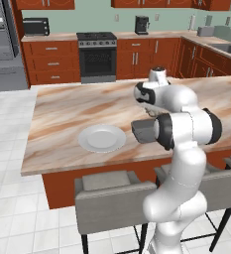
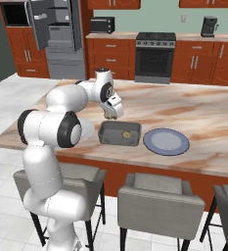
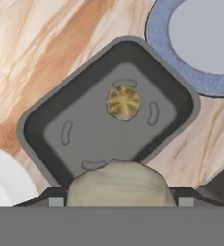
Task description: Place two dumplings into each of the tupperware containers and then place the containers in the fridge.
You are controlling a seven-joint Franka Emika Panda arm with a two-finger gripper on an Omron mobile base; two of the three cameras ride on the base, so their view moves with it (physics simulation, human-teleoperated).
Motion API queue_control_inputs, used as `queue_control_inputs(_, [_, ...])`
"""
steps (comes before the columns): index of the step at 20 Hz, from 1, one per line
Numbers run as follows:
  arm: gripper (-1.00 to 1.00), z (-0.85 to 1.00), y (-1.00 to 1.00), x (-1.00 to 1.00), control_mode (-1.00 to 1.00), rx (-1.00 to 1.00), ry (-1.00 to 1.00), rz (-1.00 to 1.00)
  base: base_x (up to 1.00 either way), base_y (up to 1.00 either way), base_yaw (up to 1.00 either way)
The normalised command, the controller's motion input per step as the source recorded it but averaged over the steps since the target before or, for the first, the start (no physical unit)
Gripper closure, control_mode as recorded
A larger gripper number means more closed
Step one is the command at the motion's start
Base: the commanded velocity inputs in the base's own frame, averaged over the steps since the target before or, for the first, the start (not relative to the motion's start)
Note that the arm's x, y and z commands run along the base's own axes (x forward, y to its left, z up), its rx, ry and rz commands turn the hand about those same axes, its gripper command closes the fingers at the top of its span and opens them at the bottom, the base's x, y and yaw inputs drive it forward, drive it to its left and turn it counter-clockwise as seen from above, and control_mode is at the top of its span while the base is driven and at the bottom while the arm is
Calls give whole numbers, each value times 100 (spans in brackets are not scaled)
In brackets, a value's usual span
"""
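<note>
A marbled island counter (image 2: 203, 112) runs across a kitchen of red-brown cabinets, the fridge (image 2: 57, 34) standing open far behind it. Taking the grey tupperware container (image 2: 119, 133) as the mark: a white plate (image 3: 0, 185) lies just left of it, 1 dumpling (image 3: 123, 102) rests inside, a blue-rimmed plate (image 2: 166, 141) sits just right. The gripper (image 2: 111, 115) hangs above the container's near-left rim, wrist bent downward, jaws clasping a 2nd dumpling (image 3: 119, 182). Judging by this, it should shift further over the bare floor beside the 1st, sink low, then let go so nothing rolls out.
</note>
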Motion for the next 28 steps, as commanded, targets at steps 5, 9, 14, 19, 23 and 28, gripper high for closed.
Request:
queue_control_inputs(5, [100, -41, -39, 20, -100, 0, 0, 1, 0, 0, 0])
queue_control_inputs(9, [100, -52, -8, 4, -100, 0, -4, 1, 0, 0, 0])
queue_control_inputs(14, [100, -44, 4, 23, -100, -1, 0, 2, 0, 0, 0])
queue_control_inputs(19, [100, -32, 8, 53, -100, -3, 0, 6, 0, 0, 0])
queue_control_inputs(23, [100, -31, 4, 42, -100, -1, 0, 3, 0, 0, 0])
queue_control_inputs(28, [100, -39, 8, 20, -100, -1, 0, 0, 0, 0, 0])
